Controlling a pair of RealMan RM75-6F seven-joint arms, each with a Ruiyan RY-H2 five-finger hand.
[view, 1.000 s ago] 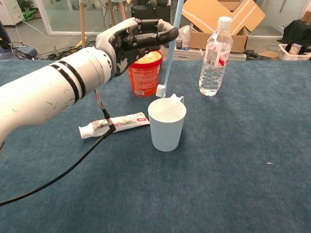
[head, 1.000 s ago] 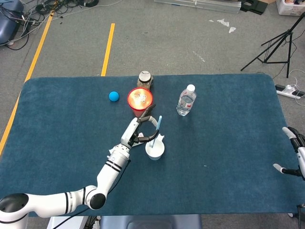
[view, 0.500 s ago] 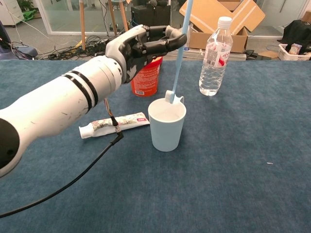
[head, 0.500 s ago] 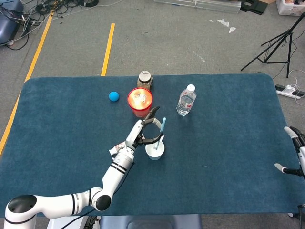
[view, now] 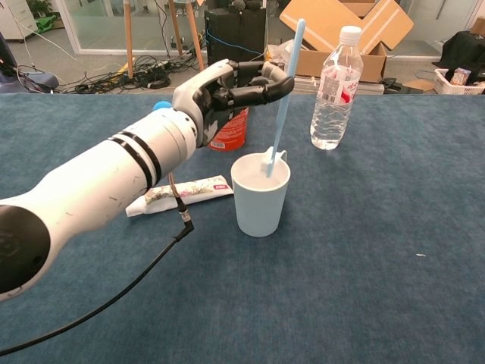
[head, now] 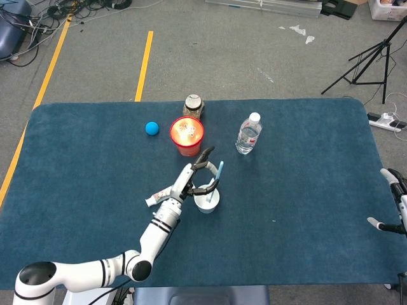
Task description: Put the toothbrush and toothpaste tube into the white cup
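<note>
**Toothbrush head inside the white cup, left hand on the handle**

Toothbrush [view: 283, 98], light blue, stands tilted with its bristled head down inside the white cup [view: 260, 203] and its handle rising up past the rim. The left hand [view: 231, 85] pinches the handle between its fingertips above the cup. The toothpaste tube [view: 180, 195] lies flat on the blue table [view: 364, 288], just left of the cup. Behind stand a red cup [head: 187, 135], a water bottle [view: 335, 89], a jar [head: 193, 105] and a small blue ball [head: 152, 128]. The right hand [head: 393, 202] shows only at the table's right edge; its fingers are spread wide.
</note>
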